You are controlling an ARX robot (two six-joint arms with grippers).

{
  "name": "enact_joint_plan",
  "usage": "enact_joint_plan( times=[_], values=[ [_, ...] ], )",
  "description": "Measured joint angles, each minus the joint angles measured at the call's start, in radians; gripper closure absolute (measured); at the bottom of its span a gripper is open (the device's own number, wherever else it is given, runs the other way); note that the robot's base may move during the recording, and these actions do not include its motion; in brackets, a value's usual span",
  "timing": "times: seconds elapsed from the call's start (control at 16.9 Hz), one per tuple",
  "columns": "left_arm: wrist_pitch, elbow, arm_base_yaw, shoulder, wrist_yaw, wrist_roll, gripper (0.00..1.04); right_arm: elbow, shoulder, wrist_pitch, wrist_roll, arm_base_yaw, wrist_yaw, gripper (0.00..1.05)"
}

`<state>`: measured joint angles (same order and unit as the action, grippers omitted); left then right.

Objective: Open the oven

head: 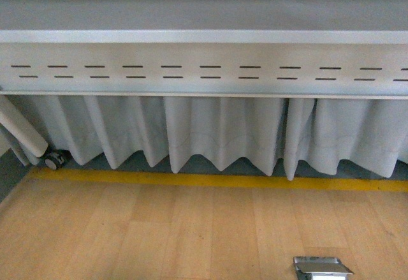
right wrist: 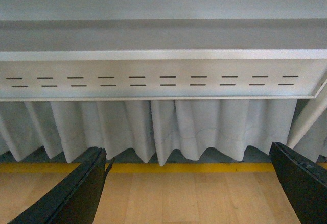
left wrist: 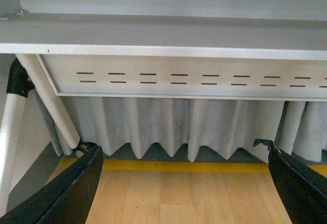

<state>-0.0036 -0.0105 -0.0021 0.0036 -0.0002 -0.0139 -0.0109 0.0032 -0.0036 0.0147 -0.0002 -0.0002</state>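
Note:
The oven is out of view in all three views. My left gripper (left wrist: 184,183) is open and empty, its black fingers (left wrist: 66,193) spread wide over the wooden floor. My right gripper (right wrist: 189,185) is open and empty too, its black fingers (right wrist: 76,193) far apart. Neither arm shows in the front view. All views look at the top of a grey table (head: 204,36) from above.
A grey slotted panel (head: 204,69) hangs under the table edge, with white curtain folds (head: 223,133) behind it. A yellow floor stripe (head: 210,180) runs across the wooden floor (head: 159,235). A table leg with a caster (head: 54,159) stands at left. A metal floor box (head: 322,268) sits at bottom right.

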Motion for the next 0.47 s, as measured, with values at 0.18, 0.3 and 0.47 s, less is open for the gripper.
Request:
enact_joint_plan(
  times=[0.18,0.3,0.47],
  values=[
    [0.000,0.000,0.000,0.000,0.000,0.000,0.07,0.000,0.000,0.000,0.000,0.000,0.000,0.06],
    [0.000,0.000,0.000,0.000,0.000,0.000,0.07,0.000,0.000,0.000,0.000,0.000,0.000,0.06],
    [0.000,0.000,0.000,0.000,0.000,0.000,0.07,0.000,0.000,0.000,0.000,0.000,0.000,0.06]
  ],
)
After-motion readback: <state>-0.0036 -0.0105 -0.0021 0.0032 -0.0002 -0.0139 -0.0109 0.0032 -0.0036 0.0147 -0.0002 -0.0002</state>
